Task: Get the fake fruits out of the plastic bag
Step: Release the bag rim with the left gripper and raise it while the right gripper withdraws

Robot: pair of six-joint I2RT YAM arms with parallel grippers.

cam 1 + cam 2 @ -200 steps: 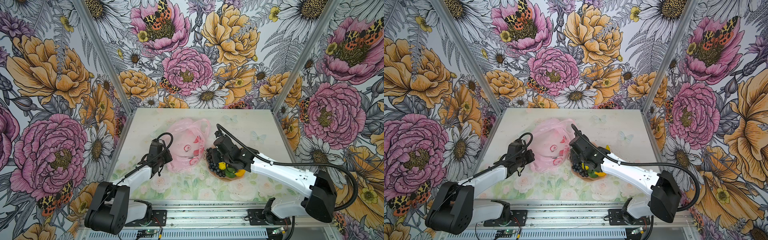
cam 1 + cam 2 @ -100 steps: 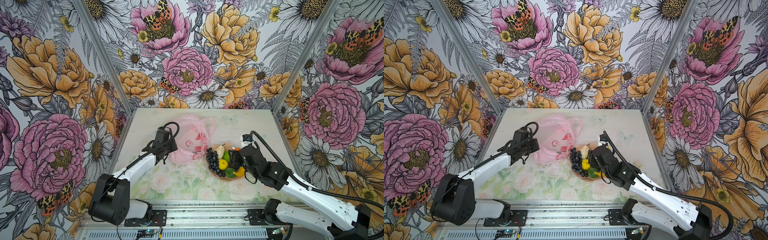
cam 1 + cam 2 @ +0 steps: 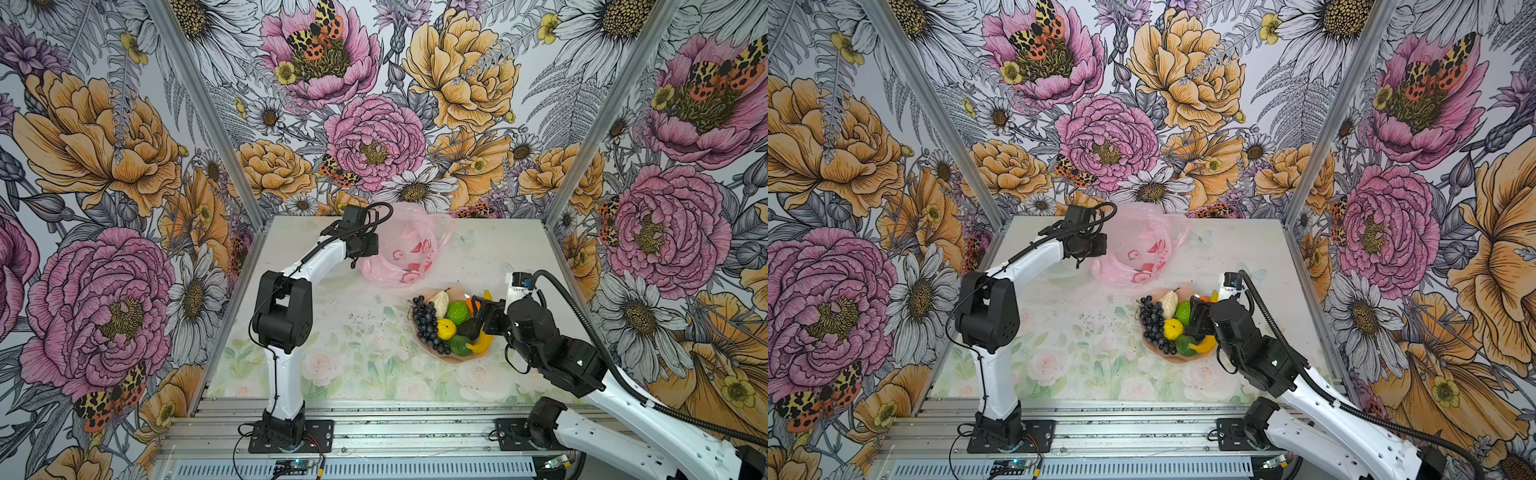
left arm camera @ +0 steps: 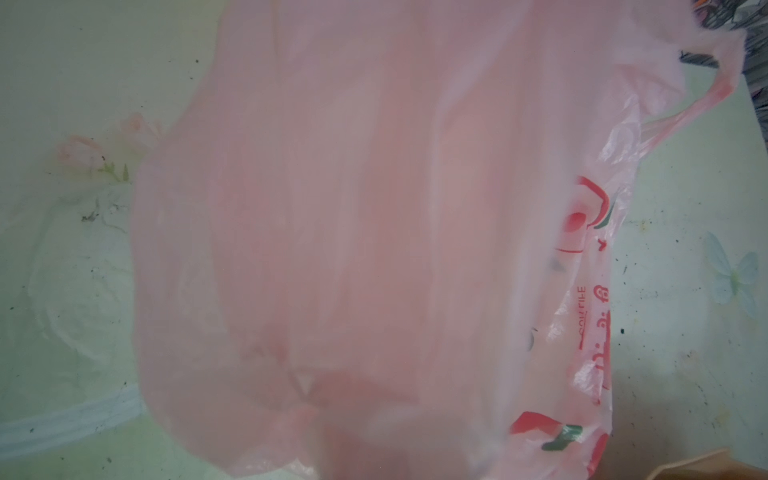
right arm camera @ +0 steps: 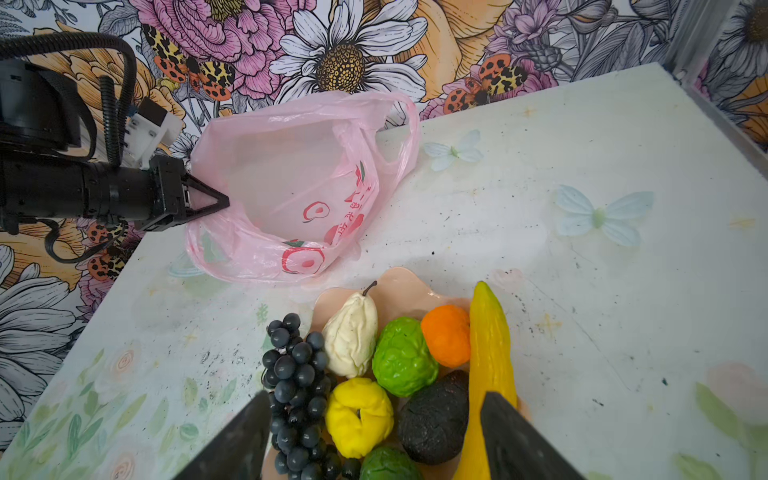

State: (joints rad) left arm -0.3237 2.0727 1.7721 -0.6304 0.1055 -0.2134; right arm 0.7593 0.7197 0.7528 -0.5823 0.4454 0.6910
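The pale-pink plastic bag (image 3: 409,249) (image 3: 1142,249) hangs crumpled at the back of the table. My left gripper (image 3: 374,246) (image 5: 226,202) is shut on its edge, and the bag (image 4: 353,228) fills the left wrist view and hides the jaws. No fruit shape shows through it (image 5: 291,187). The fake fruits lie piled on a plate: grape bunch (image 5: 295,374), pear (image 5: 353,332), green citrus (image 5: 403,357), orange (image 5: 446,334), banana (image 5: 490,353), avocado (image 5: 436,415), yellow citrus (image 5: 359,415). My right gripper (image 5: 374,399) (image 3: 480,311) stands open well above the pile's right side, holding nothing.
The peach scalloped plate (image 3: 440,358) (image 5: 399,282) sits right of the table's middle, a short way in front of the bag. Flowered walls close the table at the back and both sides. A metal rail (image 3: 374,419) runs along the front edge.
My left gripper has risen and moved toward the back wall, pulling the bag up with it. My right arm has drawn back to the right of the plate and its jaws have spread.
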